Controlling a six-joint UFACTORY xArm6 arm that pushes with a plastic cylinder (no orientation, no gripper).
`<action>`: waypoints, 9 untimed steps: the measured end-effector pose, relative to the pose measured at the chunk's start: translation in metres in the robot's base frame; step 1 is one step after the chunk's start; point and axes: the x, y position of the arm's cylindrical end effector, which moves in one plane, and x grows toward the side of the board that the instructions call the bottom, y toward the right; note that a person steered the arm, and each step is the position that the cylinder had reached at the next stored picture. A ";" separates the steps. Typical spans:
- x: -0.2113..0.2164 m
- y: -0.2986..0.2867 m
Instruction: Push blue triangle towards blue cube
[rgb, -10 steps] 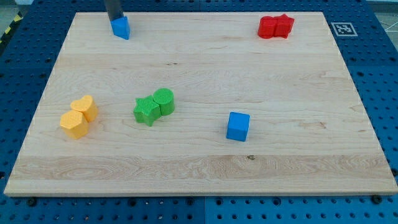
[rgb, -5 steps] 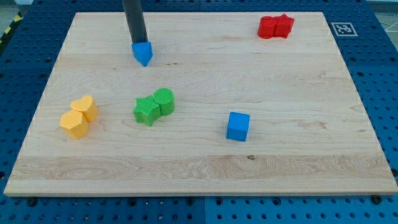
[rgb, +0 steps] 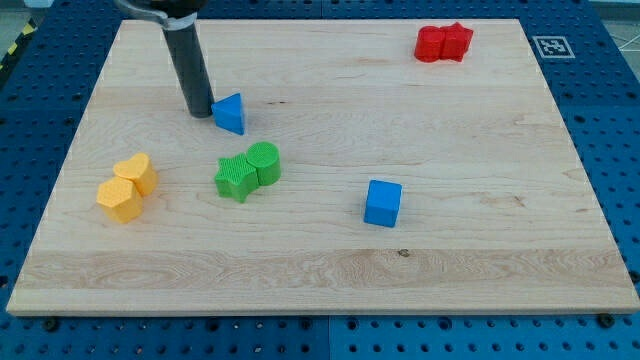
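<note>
Camera view, near to far: blue cube (rgb: 382, 203) toward the table's (rgb: 470, 270) near right, green pair (rgb: 247, 170), then blue triangle (rgb: 231, 113) with the tip (rgb: 199, 112) just at its left. No jaws exist, nothing is held. Pushing off-centre could spin the triangle into the green blocks

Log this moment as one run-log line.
my tip: left of blue triangle block, close | blue cube block: lower right, apart | push: unfinished
</note>
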 end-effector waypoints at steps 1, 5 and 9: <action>0.015 0.017; 0.011 0.079; 0.011 0.141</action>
